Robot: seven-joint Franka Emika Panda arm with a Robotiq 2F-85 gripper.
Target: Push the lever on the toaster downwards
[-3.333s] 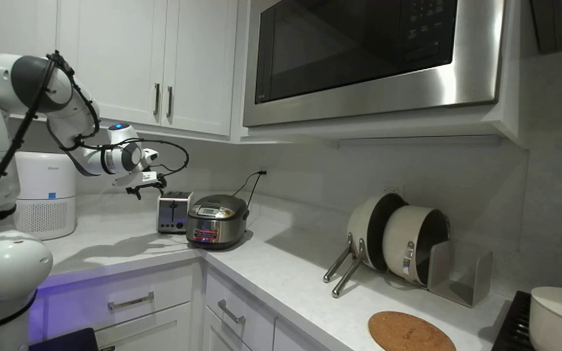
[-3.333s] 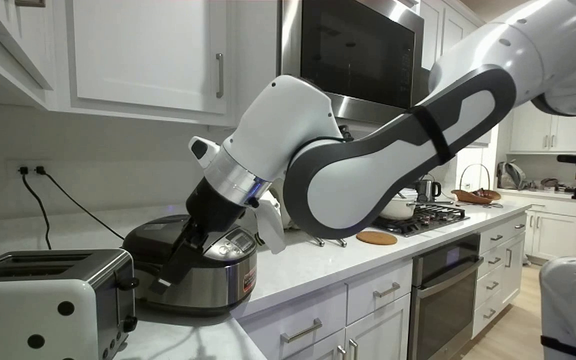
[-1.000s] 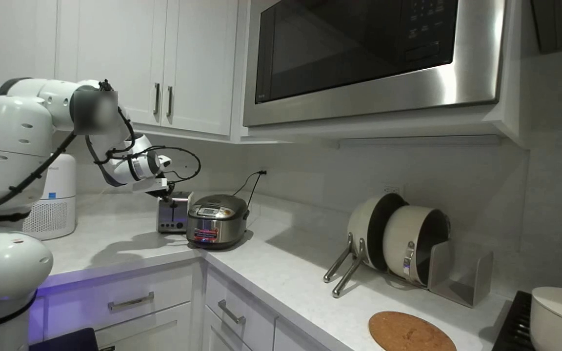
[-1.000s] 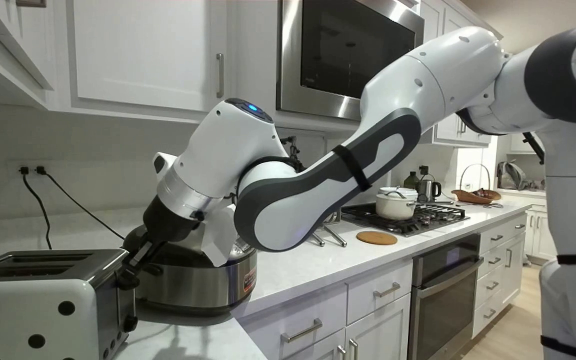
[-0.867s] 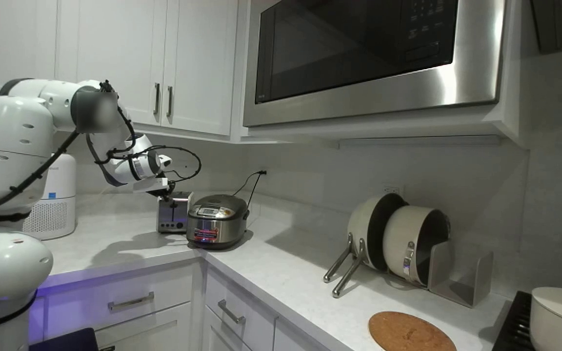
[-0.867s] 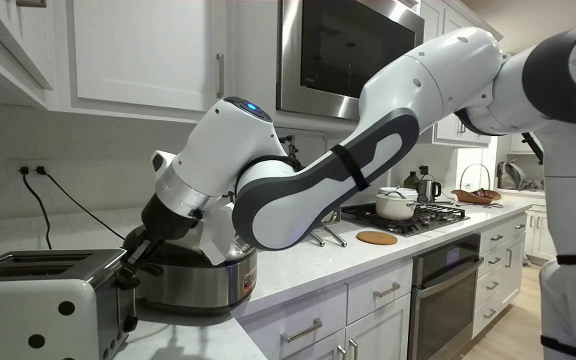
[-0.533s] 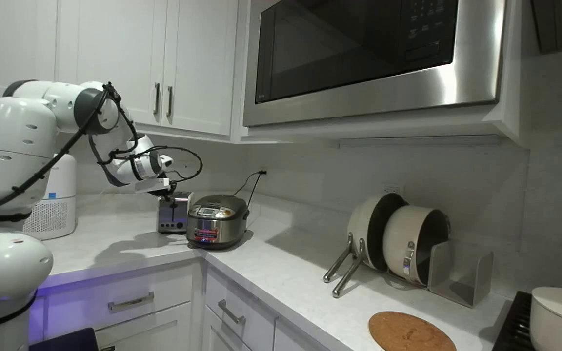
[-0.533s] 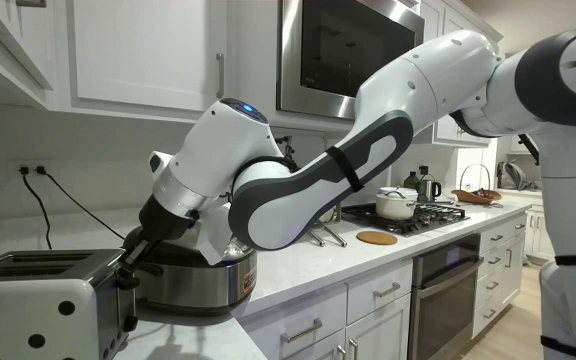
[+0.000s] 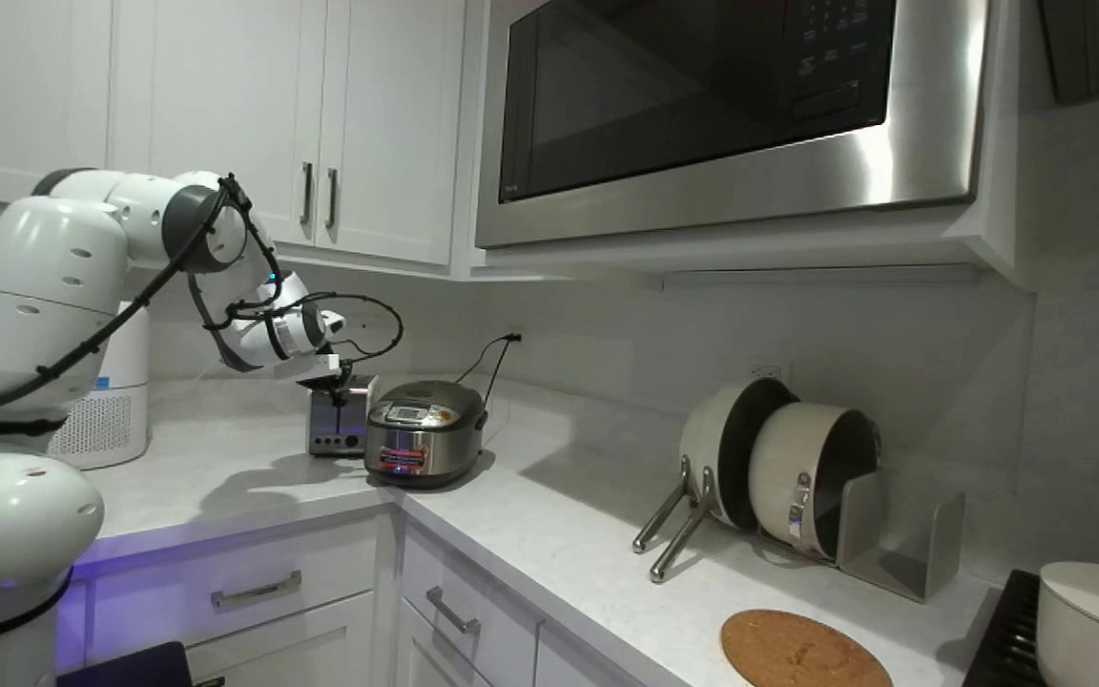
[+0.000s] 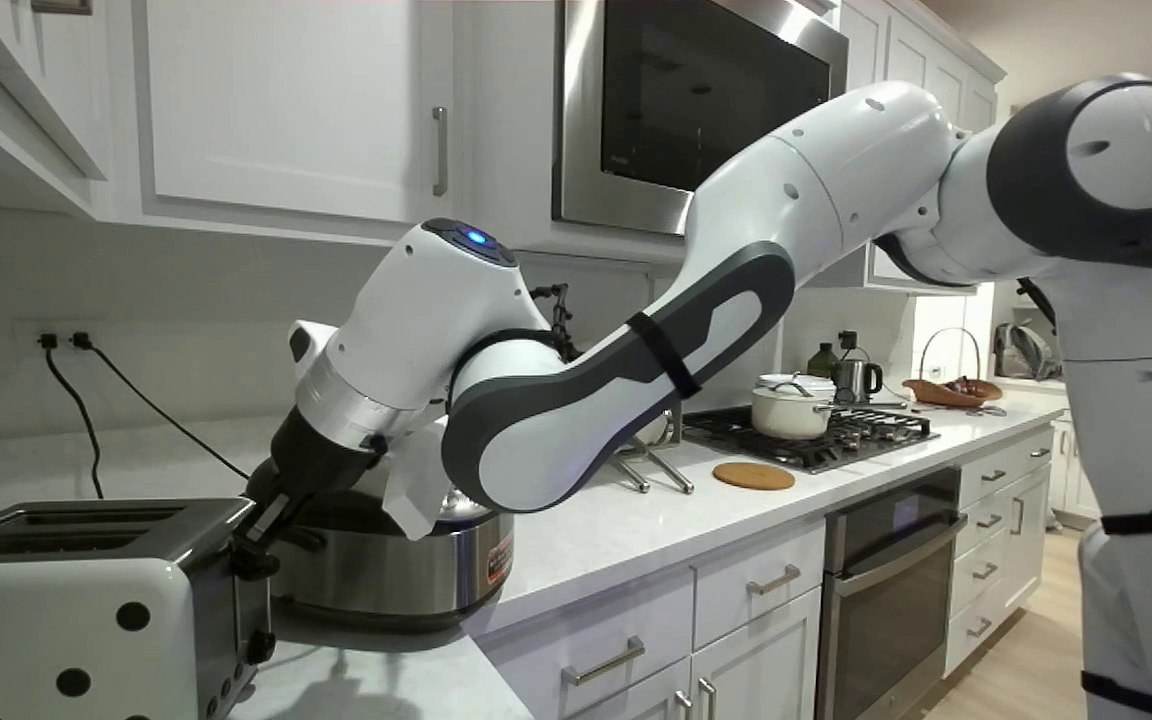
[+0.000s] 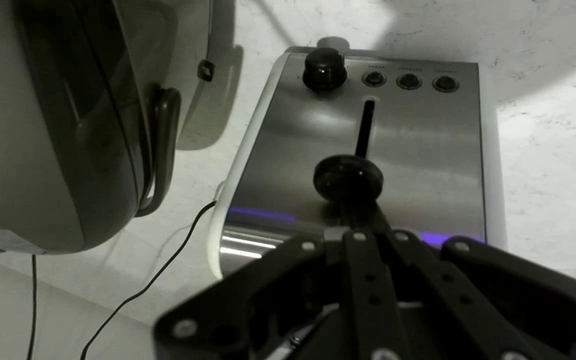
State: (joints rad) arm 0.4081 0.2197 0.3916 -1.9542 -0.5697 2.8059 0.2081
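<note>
The toaster (image 10: 96, 610) sat near the corner of the worktop (image 9: 530, 510), steel front (image 11: 418, 140) turned out, white side with black dots showing in an exterior view. In the wrist view its lever (image 11: 348, 175) was up high, the dark slot (image 11: 365, 130) below it uncovered, so I'd say the actual push hadn't been done yet.

How would it handle? My guess: the lever looked round, hard and glossy, so a tip could easily skid off, and there was probably a spring fighting back. Firm, steady pressure straight down the slot made the most sense, no grip required, just the upper side of the lever close to the steel front. The body seemed lightish, so shoving inward instead of down might've scooted it back.

The hand (image 11: 361, 217) was pinched narrow, fingers (image 11: 379, 222) together, nothing between them that I could see, tips right at the lever's upper side. Looked like contact, but black on black, I couldn't swear to it.

The rice cooker (image 9: 425, 436) stood just beside the toaster, with a gap between them in the wrist view, so room was tight on that side. Further off were a tall white appliance (image 9: 106, 425) and, well apart, two pans (image 9: 783, 468) standing on edge.
</note>
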